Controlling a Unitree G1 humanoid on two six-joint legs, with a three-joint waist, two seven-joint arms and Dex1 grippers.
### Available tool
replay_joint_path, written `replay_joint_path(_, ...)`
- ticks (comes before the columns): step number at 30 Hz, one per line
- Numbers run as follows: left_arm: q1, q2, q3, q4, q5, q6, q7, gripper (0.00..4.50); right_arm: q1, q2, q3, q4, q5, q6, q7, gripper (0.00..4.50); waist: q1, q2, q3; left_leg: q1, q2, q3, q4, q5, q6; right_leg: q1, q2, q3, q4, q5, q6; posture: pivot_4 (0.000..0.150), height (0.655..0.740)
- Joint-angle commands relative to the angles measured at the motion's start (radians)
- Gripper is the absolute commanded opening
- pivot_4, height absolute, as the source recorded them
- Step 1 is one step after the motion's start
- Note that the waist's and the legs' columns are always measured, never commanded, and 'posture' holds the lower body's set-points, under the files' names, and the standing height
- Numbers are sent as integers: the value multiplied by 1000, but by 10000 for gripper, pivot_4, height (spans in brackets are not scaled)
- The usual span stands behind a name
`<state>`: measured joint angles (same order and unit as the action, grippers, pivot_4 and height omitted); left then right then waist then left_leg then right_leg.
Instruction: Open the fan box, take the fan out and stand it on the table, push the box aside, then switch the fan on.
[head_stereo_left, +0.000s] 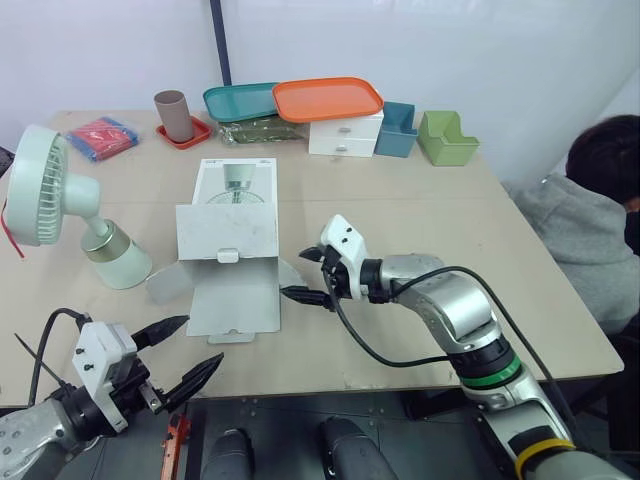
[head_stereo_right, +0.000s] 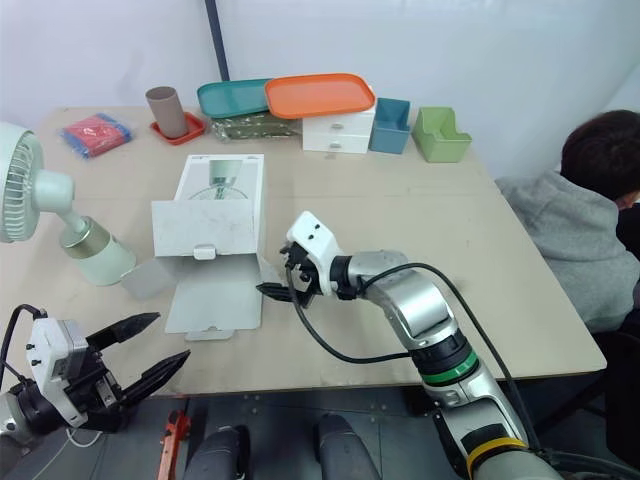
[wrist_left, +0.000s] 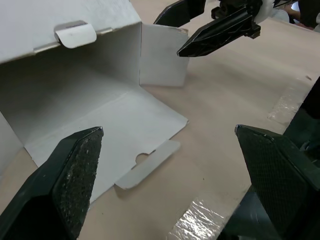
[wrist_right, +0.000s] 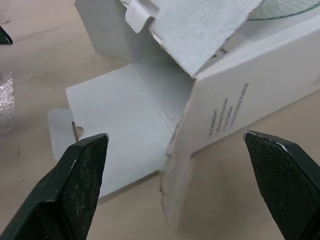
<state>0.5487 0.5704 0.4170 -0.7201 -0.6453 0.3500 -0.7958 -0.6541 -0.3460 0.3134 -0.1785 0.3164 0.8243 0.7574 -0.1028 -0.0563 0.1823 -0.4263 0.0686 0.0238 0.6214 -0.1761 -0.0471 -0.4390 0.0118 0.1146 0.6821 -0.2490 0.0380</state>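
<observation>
The fan (head_stereo_left: 45, 190) stands on the table (head_stereo_left: 420, 210) at the left of the frame, out of the box (head_stereo_left: 228, 225). The box lies open at centre, flaps splayed toward the near edge. The right gripper (head_stereo_left: 297, 273) hovers just beside the box's right flap, fingers spread and empty. The left gripper (head_stereo_left: 200, 342) hangs at lower left, fingers also spread and empty.

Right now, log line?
pale green desk fan standing | white cardboard box open | left end effector open | right end effector open beside box
</observation>
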Motion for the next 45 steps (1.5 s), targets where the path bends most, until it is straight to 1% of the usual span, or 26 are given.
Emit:
replay_joint_path(1, -12, 5, 7, -13, 2, -23, 5, 45000, -39, 30, 6, -32, -8, 16, -35, 44326, 0, 0, 0, 0, 0, 0, 0, 0, 0, 0, 0, 0, 0, 0, 0, 1500, 7400)
replay_joint_path(6, -6, 11, -12, -50, 2, 1, 21, 45000, -80, 127, 6, 65, -54, 69, -156, 44326, -1, 0, 0, 1, 0, 0, 1, 0, 0, 0, 0, 0, 0, 1, -1, 1500, 7400)
replay_joint_path(9, 4, 7, -28, -68, 10, 2, 35, 45000, -109, 195, -45, 111, -65, 144, -255, 44326, -1, 0, 0, 0, 0, 0, 0, 0, 0, 0, 0, 0, 0, 1, -1, 1500, 7400)
replay_joint_path(15, -3, 6, -46, -83, 5, 13, 62, 45000, -110, 229, -27, 143, -96, 147, -308, 44326, -1, 0, 0, -2, 0, 0, 0, 0, 0, -1, 0, 0, 0, 0, 0, 1500, 7400)
replay_joint_path(16, -1, 8, -49, -85, 3, 14, 59, 45000, -109, 228, -23, 145, -103, 137, -311, 39373, -1, 0, 0, -2, 0, 0, 0, 0, 0, -1, 0, 0, 0, 0, 0, 1500, 7400)
replay_joint_path(17, 0, 9, -50, -85, 1, 11, 55, 45000, -111, 227, -19, 148, -107, 130, -311, 37641, -1, 0, 0, -1, 0, 0, 0, 0, 0, -1, 0, 0, 0, 0, 0, 1500, 7400)
replay_joint_path(19, 4, 8, -52, -83, 0, 4, 50, 45000, -115, 228, -22, 154, -109, 125, -313, 29624, -1, 0, 0, -1, 0, 0, 0, 0, 0, -1, 0, 0, 0, 0, 0, 1500, 7400)
replay_joint_path(23, -6, -15, -61, -40, 28, -46, 37, 45000, -130, 227, -34, 192, -126, 108, -326, 11679, -1, 0, 0, -1, 0, 0, 0, 0, 0, -1, 0, 0, 0, 1, 0, 1500, 7400)
replay_joint_path(25, -15, -21, -76, -14, 61, -70, 39, 45000, -136, 224, -33, 215, -139, 91, -335, 2830, -1, 0, 0, -1, 0, 0, 0, 0, 0, -1, 0, 0, 0, 1, 0, 1500, 7400)
replay_joint_path(26, -15, -23, -79, -7, 70, -77, 38, 45000, -137, 224, -33, 219, -143, 88, -338, 694, -1, 0, 0, -1, 0, 0, 0, 0, 0, -1, 0, 0, 0, 1, 0, 1500, 7400)
replay_joint_path(32, -8, -35, -107, 7, 93, -107, 33, 45000, -134, 243, -66, 251, -159, 94, -385, 694, -1, 0, 0, -2, 0, 0, -1, 0, 0, -2, 0, 0, 0, 0, 0, 1500, 7400)
replay_joint_path(35, -4, -40, -115, 22, 107, -124, 27, 45000, -143, 230, -107, 290, -176, 92, -420, 694, -1, 0, 0, -2, 0, -1, -1, 0, 0, -1, 0, -1, 0, 0, 0, 1500, 7400)
replay_joint_path(38, -3, -40, -124, 38, 117, -138, 20, 45000, -157, 208, -147, 324, -184, 85, -442, 694, -1, 0, 0, -2, 0, 0, 0, 0, 0, -1, -1, 0, 0, 1, 0, 1500, 7400)
replay_joint_path(45, -11, -37, -144, 59, 131, -156, 10, 45000, -166, 104, -240, 377, -211, 74, -482, 694, 0, 0, 0, -2, -1, 0, 0, 0, 0, -1, -1, 0, 0, 0, 0, 1500, 7400)
